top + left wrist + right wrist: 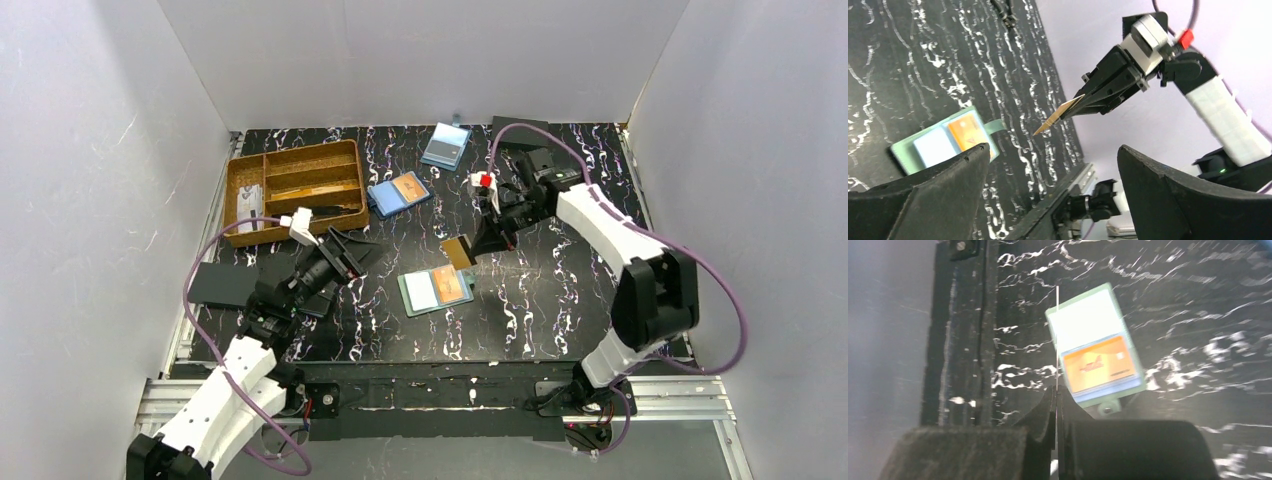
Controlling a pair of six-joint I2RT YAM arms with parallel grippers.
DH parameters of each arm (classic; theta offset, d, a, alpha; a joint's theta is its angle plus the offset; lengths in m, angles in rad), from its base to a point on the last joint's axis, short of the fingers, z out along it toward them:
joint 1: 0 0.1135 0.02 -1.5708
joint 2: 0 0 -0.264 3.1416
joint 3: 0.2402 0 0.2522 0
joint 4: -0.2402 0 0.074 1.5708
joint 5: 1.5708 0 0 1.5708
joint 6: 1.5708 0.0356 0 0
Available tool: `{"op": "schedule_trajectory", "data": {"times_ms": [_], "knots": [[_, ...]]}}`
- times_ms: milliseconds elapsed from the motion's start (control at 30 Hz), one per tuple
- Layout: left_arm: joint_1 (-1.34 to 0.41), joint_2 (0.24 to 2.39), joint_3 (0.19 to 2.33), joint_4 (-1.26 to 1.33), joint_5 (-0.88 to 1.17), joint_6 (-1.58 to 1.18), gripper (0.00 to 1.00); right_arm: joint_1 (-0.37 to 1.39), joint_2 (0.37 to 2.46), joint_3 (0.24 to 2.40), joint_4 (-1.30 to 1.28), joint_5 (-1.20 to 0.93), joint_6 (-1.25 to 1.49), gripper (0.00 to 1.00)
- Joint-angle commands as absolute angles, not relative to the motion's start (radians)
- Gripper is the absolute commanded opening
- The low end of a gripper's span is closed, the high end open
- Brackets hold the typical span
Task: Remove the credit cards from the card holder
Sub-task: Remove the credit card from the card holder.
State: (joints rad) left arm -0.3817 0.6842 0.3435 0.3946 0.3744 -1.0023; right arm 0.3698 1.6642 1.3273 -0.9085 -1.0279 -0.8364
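Top external view: left arm ran diagonally from the near-left base toward mid worktop (560, 290). Left fingers (943, 185) were spread wide, holding nothing, and sat left of the card holder (436, 290) without touching it. Right arm had its elbow raised at the right side, with the forearm angled back toward centre. Right fingers (484, 238) pointed down-left and were pinched tight on a thin tan-gold card (459, 250). That card was off the surface, just beyond the holder's far-right corner. It showed edge-on in the right wrist view.

Card holder lay flat near mid worktop, closer to the near edge. Its long axis ran roughly left-right, the right end turned a bit toward the far edge. A small tab with a loop stuck out at the right end. Holder looked like a flat teal-green sleeve with two cards showing on top, a pale-blue card (421, 290) on the left and an orange card (451, 283) on the right. Right wrist view was motion-blurred.
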Motion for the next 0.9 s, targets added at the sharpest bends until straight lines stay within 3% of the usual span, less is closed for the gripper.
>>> {"op": "schedule_trajectory", "data": {"times_ms": [0, 167, 267, 467, 633, 867], "knots": [[-0.362, 0.729, 0.463, 0.262, 0.497, -1.135, 0.98, 0.379, 1.517, 1.372, -0.854, -0.944, -0.982, 0.01], [-0.372, 0.836, 0.53, 0.276, 0.585, -1.298, 0.98, 0.392, 1.394, 1.283, -0.793, -0.928, -1.242, 0.01], [-0.419, 0.848, 0.564, 0.277, 0.538, -1.29, 0.98, 0.4, 1.428, 1.368, -0.947, -0.91, -1.412, 0.01], [-0.565, 1.021, 0.607, 0.355, 0.511, -1.348, 0.98, 0.407, 1.399, 1.399, -0.985, -0.85, -1.584, 0.01], [-0.64, 1.171, 0.598, 0.531, 0.484, -1.588, 0.98, 0.416, 1.231, 1.286, -0.843, -0.798, -1.727, 0.01], [-0.693, 1.245, 0.62, 0.62, 0.456, -1.654, 0.98, 0.432, 0.951, 0.996, -0.581, -0.827, -1.893, 0.01]]}}
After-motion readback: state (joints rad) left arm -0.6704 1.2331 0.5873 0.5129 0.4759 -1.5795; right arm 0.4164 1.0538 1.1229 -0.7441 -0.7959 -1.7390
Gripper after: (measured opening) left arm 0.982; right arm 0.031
